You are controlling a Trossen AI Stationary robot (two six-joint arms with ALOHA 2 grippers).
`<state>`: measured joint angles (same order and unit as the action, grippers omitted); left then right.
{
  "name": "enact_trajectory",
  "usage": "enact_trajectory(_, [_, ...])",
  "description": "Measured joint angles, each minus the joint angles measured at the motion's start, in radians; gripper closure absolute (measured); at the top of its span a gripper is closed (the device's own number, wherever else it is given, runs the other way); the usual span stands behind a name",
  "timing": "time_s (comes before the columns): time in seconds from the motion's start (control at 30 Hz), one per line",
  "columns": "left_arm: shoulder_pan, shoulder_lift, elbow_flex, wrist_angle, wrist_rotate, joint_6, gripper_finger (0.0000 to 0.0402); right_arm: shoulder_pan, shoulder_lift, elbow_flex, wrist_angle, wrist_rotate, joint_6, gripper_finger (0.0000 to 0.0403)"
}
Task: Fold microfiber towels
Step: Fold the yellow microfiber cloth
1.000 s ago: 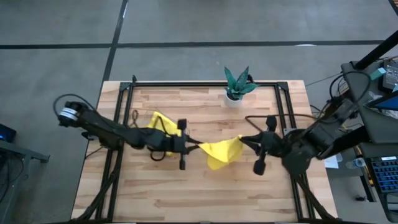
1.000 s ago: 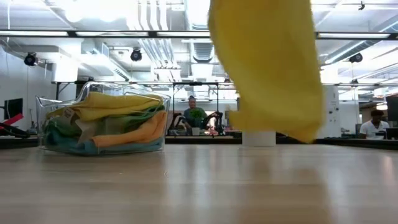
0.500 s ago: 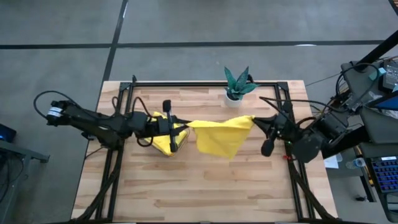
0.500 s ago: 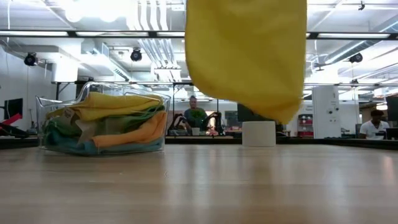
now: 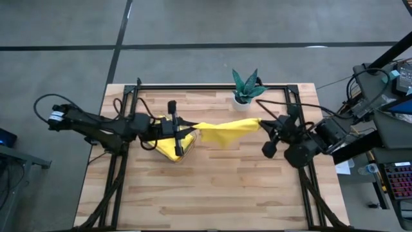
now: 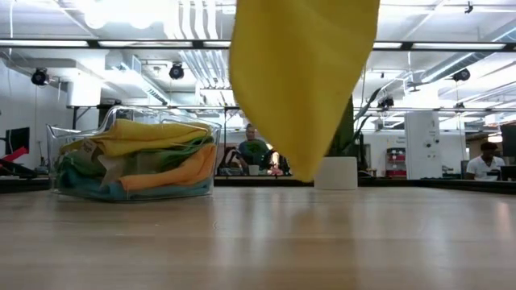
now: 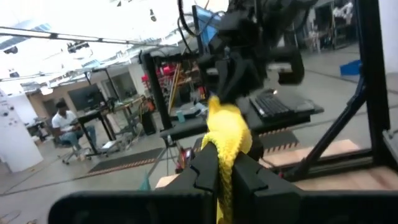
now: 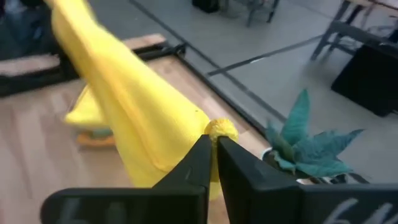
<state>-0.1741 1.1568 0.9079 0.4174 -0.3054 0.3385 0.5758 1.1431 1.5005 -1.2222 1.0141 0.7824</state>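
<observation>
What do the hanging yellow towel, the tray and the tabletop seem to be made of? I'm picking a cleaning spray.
Yellow towel: soft matte cloth, likely microfiber; it sags and drapes in folds.
Tray: clear glossy plastic, probably; the cloths inside show through its walls.
Tabletop: light wood planks with visible seams and grain, and a smooth, faintly shiny finish.

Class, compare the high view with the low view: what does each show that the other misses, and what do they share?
Only the high view shows the left gripper and the right gripper, each shut on a corner of the yellow towel, stretched between them above the table. Only the low view shows people at desks behind and the orange and green cloths inside the clear tray. Both show the towel, tray and potted plant.
</observation>
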Motion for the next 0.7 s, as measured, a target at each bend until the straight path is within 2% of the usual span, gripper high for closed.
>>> enact_trajectory(0.1, [-0.004,-0.008,0.013,-0.009,0.003,-0.026,0.0401,0.0,-0.001,0.002,0.0,-0.052,-0.029,0.0356])
enact_trajectory(0.27, [-0.004,-0.009,0.038,-0.007,0.011,-0.045,0.0401,-0.001,-0.002,0.017,0.0,-0.054,-0.08,0.0285])
enact_trajectory(0.37, [-0.004,0.002,0.041,-0.011,0.013,-0.047,0.0401,0.0,-0.002,0.029,0.001,-0.054,-0.097,0.0255])
enact_trajectory(0.57, [-0.004,0.037,0.041,-0.009,0.014,-0.073,0.0401,-0.001,0.01,0.021,0.055,-0.055,-0.212,0.0235])
enact_trajectory(0.7, [-0.004,0.078,0.037,-0.053,0.014,-0.078,0.0401,-0.001,0.07,-0.009,0.14,-0.109,-0.336,0.0234])
